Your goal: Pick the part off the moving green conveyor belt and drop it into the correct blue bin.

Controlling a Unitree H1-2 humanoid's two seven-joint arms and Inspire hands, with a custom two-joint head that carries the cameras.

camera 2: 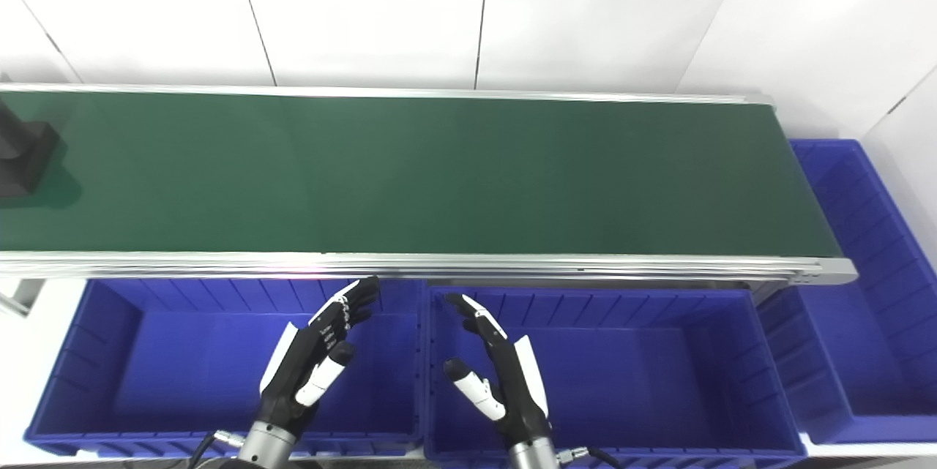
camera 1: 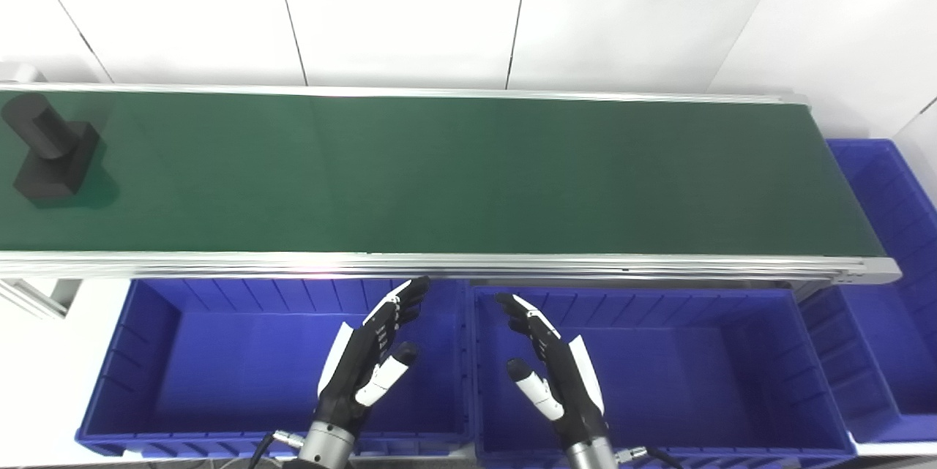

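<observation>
At nine o'clock on the green belt (camera 1: 454, 169) the black part (camera 1: 47, 154) is seen, unheld. Left hand (camera 1: 370, 359) and right hand (camera 1: 549, 370) are poised over the blue bins (camera 1: 146, 352), fingers spread, likely awaiting its arrival.

1. Green conveyor belt (camera 1: 454, 169): matt, smooth, rubbery-looking, with faint sheen across the middle of the frame.
2. Belt frame rails (camera 1: 439, 263): brushed, silvery metal, lightly reflective along the lower edge.
3. Part (camera 1: 47, 154) at upper left: matt black, dull, probably plastic.
4. Blue bins (camera 1: 659, 352) along the bottom and right: moulded plastic, ribbed walls, slight gloss.
5. Left hand (camera 1: 370, 363) and right hand (camera 1: 553, 370): glossy black and white plastic shells, metal cuffs at the wrists.
6. Wall panels (camera 1: 402, 8) at top: smooth, matt white.
</observation>
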